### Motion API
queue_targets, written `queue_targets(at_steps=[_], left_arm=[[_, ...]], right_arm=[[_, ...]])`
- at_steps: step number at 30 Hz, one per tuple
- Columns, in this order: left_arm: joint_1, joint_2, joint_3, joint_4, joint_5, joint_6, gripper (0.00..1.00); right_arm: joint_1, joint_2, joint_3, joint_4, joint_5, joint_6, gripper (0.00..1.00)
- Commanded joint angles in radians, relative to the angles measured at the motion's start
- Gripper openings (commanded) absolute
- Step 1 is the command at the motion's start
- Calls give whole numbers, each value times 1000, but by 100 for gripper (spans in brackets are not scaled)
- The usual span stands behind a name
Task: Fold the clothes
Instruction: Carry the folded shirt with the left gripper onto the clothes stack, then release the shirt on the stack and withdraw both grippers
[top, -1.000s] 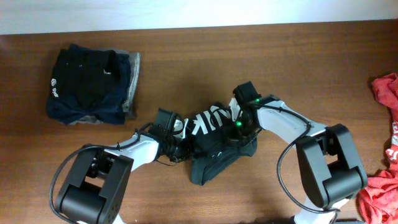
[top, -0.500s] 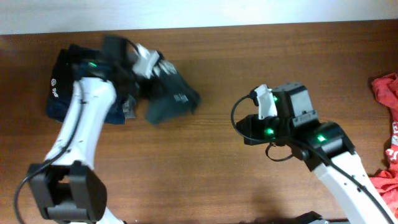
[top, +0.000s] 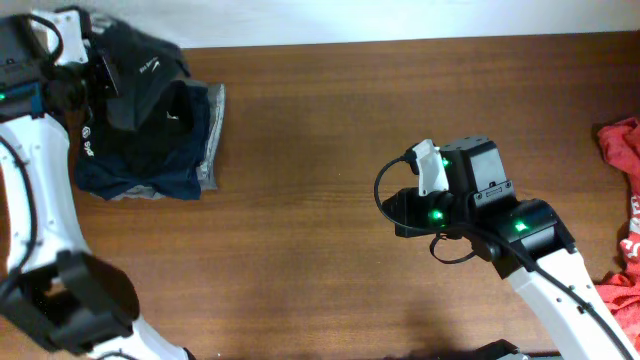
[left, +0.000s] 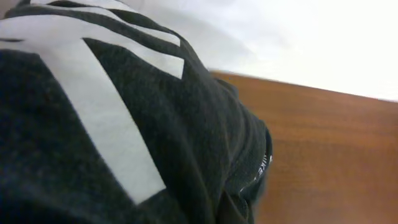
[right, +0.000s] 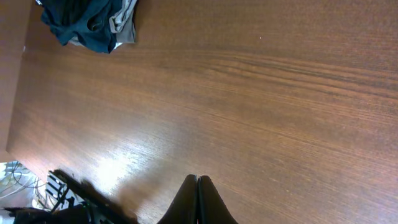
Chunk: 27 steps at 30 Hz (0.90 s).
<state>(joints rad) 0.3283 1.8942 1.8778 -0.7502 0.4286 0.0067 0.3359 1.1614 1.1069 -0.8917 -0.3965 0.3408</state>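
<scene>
At the upper left, the left hand holds the folded black garment above the stack on the table; I judge it needs lowering squarely on top. Its fingers are buried in cloth, the right hand is pinched closed and empty, and red clothes are cut off at right.

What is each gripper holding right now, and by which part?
Left gripper holds the dark garment above the stack; cloth hides where it grips. Right gripper is shut on nothing.
</scene>
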Motion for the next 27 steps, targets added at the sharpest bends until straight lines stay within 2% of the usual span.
queue_targets(at_steps=[1,4,7,8,9,10,11,14,16,19,21,22,25,27], left_arm=[[13,113,11,-50,-11,-248,0],[26,176,7,-137,-100,-307,0],[42,190,7,-213,-123,-309,0],[51,187,7,-231,-122,-309,3],[62,182,8,-254,-122,-309,17],[72,180,8,-272,-122,-309,37],[92,176,9,-313,-122,-307,98],[145,169,39,-436,-122,-245,99],[171,161,71,-498,-117,-201,99],[212,123,190,-660,-111,-82,99],[216,89,257,-725,-100,-68,99],[207,54,311,-778,-48,5,99],[156,-36,391,-888,-3,66,99],[35,-177,410,-938,-37,112,99]], right_arm=[[-4,-3,-2,-21,16,8,4],[-4,-3,-2,-35,16,8,4],[-4,-3,-2,-39,16,8,4],[-4,-3,-2,-35,16,8,4],[-4,-3,-2,-34,16,8,4],[-4,-3,-2,-35,16,8,4],[-4,-3,-2,-37,16,8,5],[-4,-8,-1,-47,16,-2,10],[-4,-12,-1,-48,16,-22,17],[-4,-22,4,-43,16,-67,29],[-4,-28,24,-44,15,-86,33],[-4,-32,48,-45,15,-102,36],[-4,-50,138,-59,14,-107,45],[-4,-68,232,-95,11,-109,52]])
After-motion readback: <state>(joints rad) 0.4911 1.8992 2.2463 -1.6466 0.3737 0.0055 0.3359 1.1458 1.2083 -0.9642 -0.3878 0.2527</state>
